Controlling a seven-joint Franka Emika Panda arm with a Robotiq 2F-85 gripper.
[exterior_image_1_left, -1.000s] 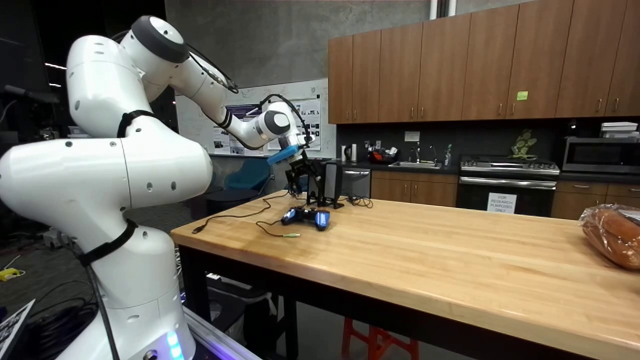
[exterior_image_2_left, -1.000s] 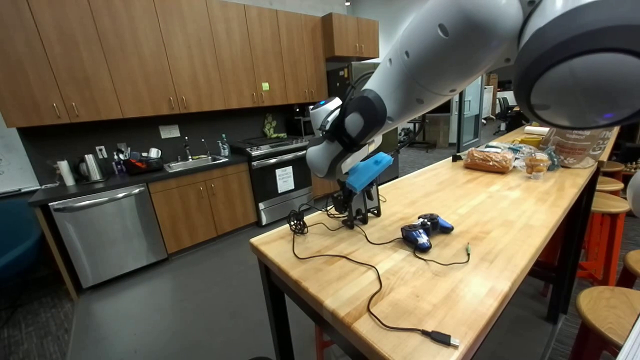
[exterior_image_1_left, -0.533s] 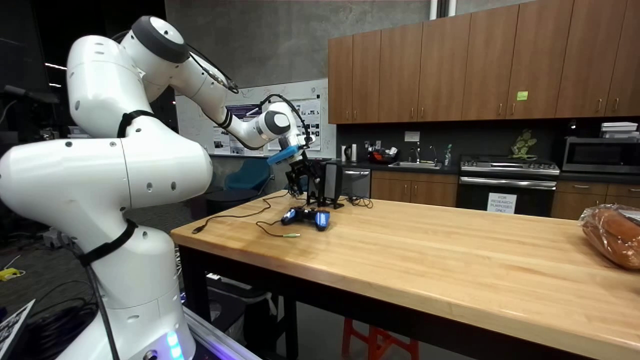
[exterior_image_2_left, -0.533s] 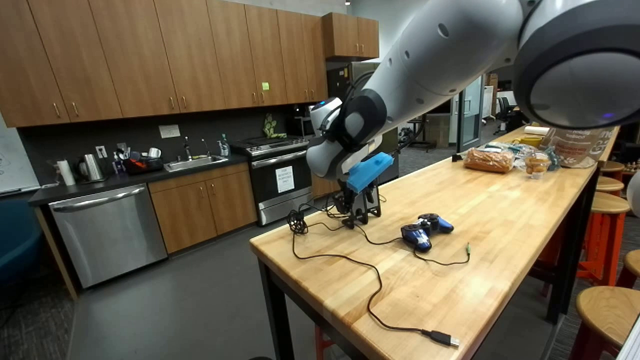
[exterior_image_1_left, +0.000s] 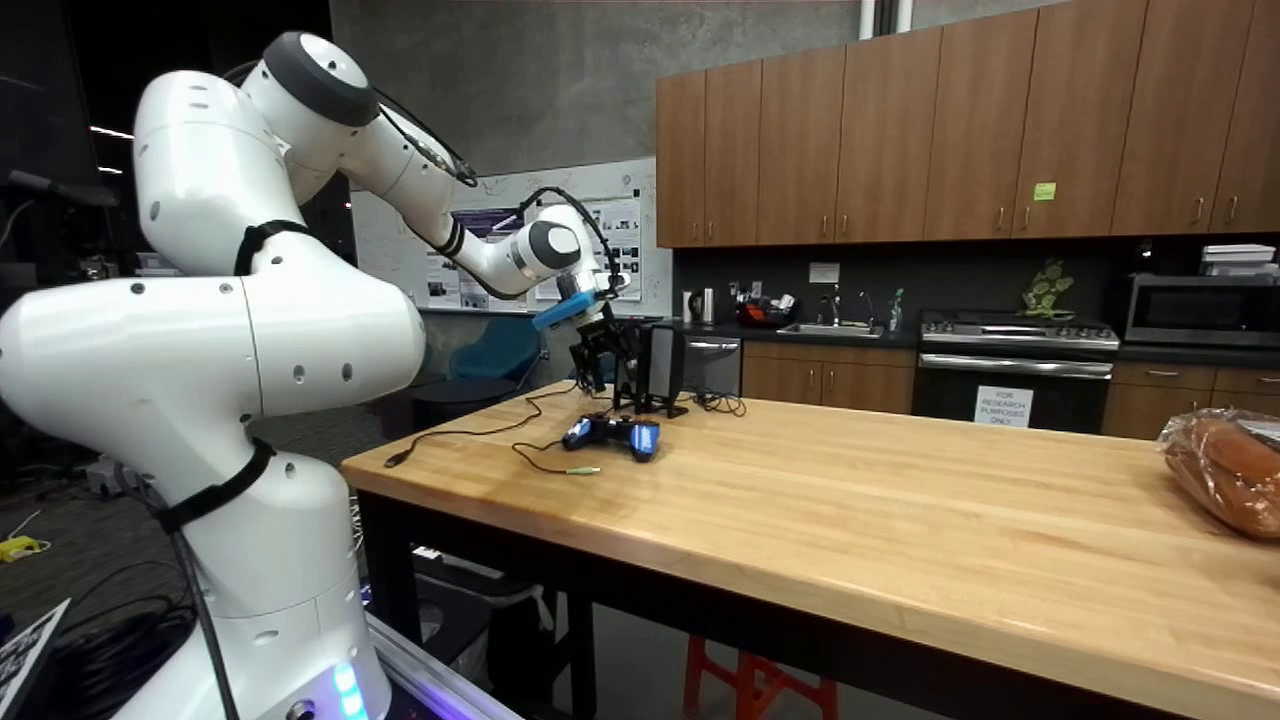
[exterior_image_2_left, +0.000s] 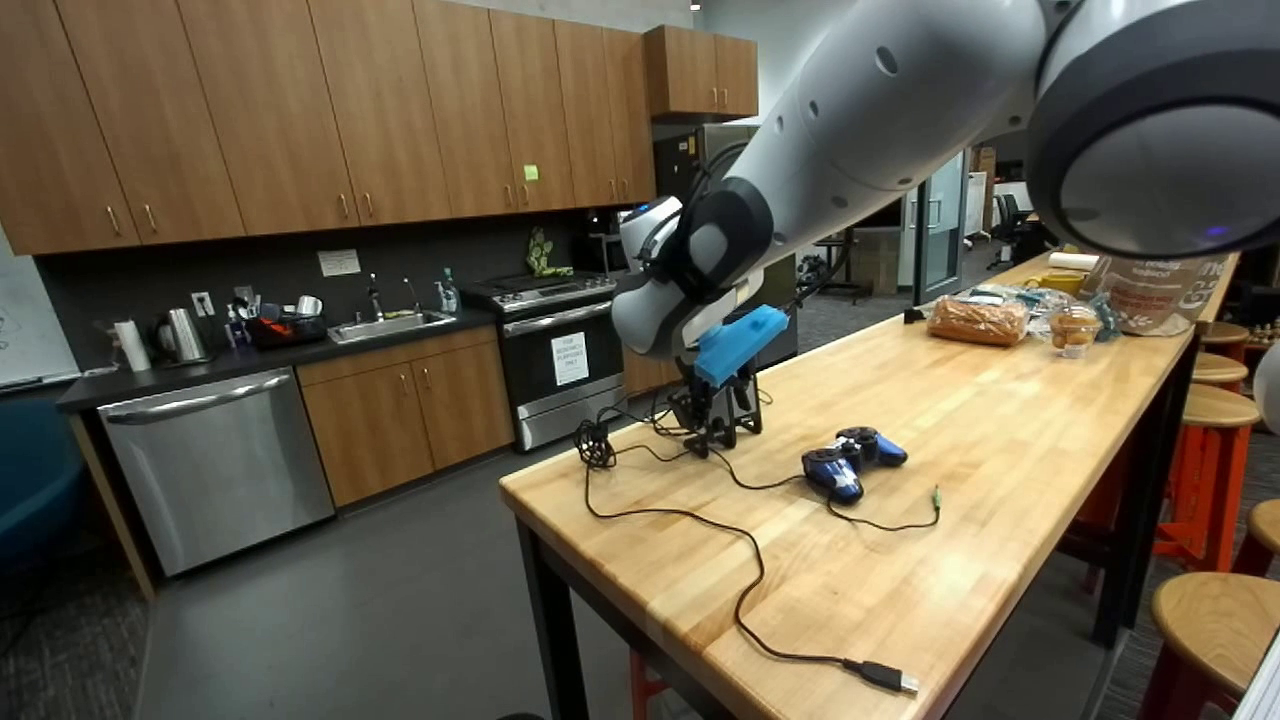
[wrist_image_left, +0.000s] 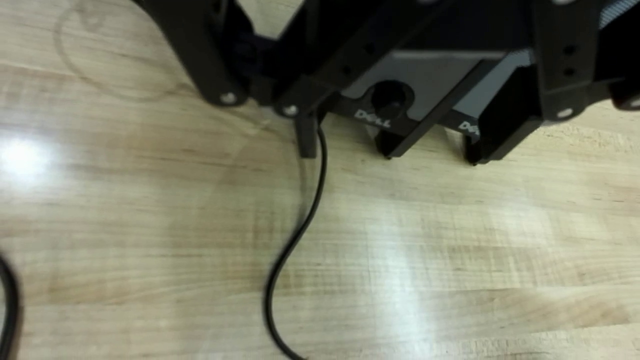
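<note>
Basically, pincer (wrist_image_left: 415, 140) is spread near Dell spkrs (wrist_image_left: 427, 80), partly hiding 'em; unclear if cord (wrist_image_left: 269, 297) touches it.

Place: research-lab kitchen | stove (exterior_image_1_left: 1016, 366) | sink (exterior_image_2_left: 392, 324) | cabinets (exterior_image_1_left: 888, 140) | sign (exterior_image_1_left: 1003, 406): "FOR RESEARCH PURPOSES ONLY"

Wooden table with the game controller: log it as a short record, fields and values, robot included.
Surface: wooden table
Robot: white arm extended over the table
Fingers: apart in the wrist view, angled down; contact with anything cannot be made out
Nearest to them: two upright speakers side by side, Dell-marked
Also on the table: blue-and-black game controller; black cables ending in a USB plug and a green-tipped plug; wrapped loaf
Background: oven with a FOR RESEARCH PURPOSES ONLY sign
</note>
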